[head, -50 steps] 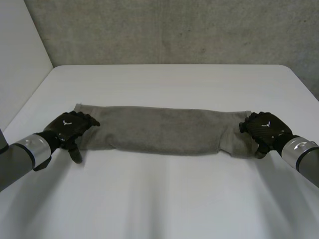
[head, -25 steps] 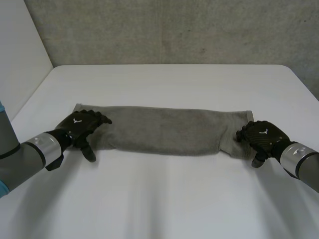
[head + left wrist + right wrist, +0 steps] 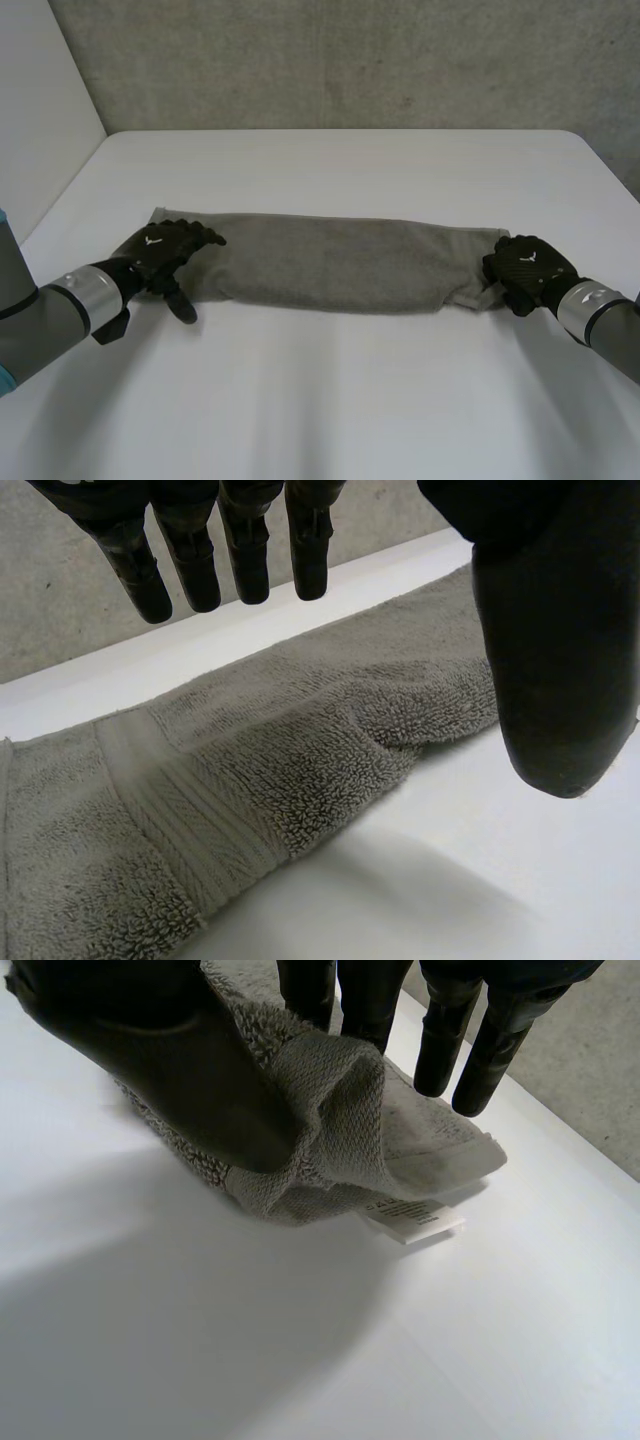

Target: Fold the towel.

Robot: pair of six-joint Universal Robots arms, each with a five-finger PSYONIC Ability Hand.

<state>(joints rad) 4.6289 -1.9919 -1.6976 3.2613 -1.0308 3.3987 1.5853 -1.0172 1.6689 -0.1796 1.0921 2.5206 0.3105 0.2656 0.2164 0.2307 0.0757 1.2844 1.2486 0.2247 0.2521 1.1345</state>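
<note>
A grey towel (image 3: pixel 330 262) lies as a long folded strip across the middle of the white table (image 3: pixel 330 400). My left hand (image 3: pixel 160 250) hovers over its left end, fingers straight above the cloth and thumb down by the near edge, holding nothing. In the left wrist view the left hand (image 3: pixel 550 630) stands open over the towel (image 3: pixel 250 770). My right hand (image 3: pixel 525 268) is at the towel's right end. In the right wrist view the right hand (image 3: pixel 170 1050) pinches the bunched end of the towel (image 3: pixel 330 1100) between thumb and fingers; a white label (image 3: pixel 415 1218) pokes out beneath.
A grey concrete wall (image 3: pixel 350 60) runs behind the table's far edge and a white panel (image 3: pixel 40 110) stands at the left. Bare tabletop lies in front of and behind the towel.
The right hand has shut on the towel's right end and lifted that edge slightly. The left hand has slid a little to the right over the left end.
</note>
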